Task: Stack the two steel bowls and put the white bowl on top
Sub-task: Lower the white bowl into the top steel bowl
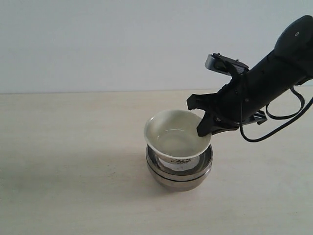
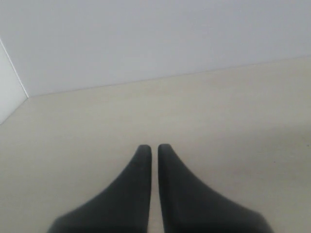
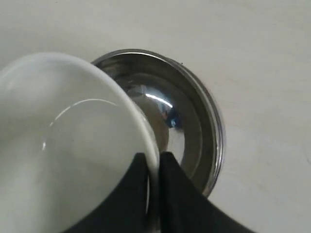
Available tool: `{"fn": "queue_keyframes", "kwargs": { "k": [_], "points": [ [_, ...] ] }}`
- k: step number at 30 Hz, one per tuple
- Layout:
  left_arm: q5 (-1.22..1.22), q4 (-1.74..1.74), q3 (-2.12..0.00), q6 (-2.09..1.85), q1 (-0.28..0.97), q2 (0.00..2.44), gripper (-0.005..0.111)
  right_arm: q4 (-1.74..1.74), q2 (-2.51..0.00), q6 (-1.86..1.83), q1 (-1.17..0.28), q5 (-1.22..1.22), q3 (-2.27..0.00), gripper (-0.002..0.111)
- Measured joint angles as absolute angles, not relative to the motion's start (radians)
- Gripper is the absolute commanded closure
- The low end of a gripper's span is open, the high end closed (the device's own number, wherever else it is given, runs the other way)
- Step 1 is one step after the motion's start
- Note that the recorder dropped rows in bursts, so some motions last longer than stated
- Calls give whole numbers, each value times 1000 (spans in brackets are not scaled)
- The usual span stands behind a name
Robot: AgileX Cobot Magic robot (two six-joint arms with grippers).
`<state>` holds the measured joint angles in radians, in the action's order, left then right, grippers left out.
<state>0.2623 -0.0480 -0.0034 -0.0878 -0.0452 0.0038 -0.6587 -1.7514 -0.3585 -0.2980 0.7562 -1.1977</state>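
Two steel bowls (image 1: 180, 172) sit nested on the table, one inside the other. The white bowl (image 1: 173, 133) is held tilted above the steel bowls, its dark pattern showing low on the outside. My right gripper (image 1: 204, 128) is shut on the white bowl's right rim, one finger inside and one outside. In the right wrist view the white bowl (image 3: 63, 141) covers much of the shiny steel bowl (image 3: 192, 121), and the right gripper (image 3: 153, 160) pinches the rim. My left gripper (image 2: 152, 149) is shut over bare table with nothing in it, and does not appear in the exterior view.
The pale wooden table (image 1: 63, 171) stretches around the stack, with a plain wall (image 1: 98, 39) behind it. A black cable (image 1: 288, 117) loops from the right arm above the table.
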Motion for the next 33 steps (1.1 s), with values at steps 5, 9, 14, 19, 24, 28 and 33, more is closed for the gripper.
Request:
{"fn": "queue_keyframes", "kwargs": {
  "k": [5,9,14,19,24,28,33],
  "points": [
    [262,-48,-3,-88,-45,4,103,-640,-1754,-358,-298,743,-1198,108],
    [262,-48,-3,-88,-45,4,103,-621,-1754,-355,-278,750,-1198,108],
    [262,-48,-3,-88,-45,4,103,-606,-1764,-352,-258,772,-1198,108],
    [262,-48,-3,-88,-45,4,103,-606,-1786,-355,-258,778,-1198,108],
    [262,-48,-3,-88,-45,4,103,-609,-1792,-358,-258,773,-1198,108],
    [262,-48,-3,-88,-45,4,103,-625,-1792,-358,-258,770,-1198,108],
    [262,-48,-3,-88,-45,4,103,-634,-1792,-358,-266,755,-1198,108]
  ]
}}
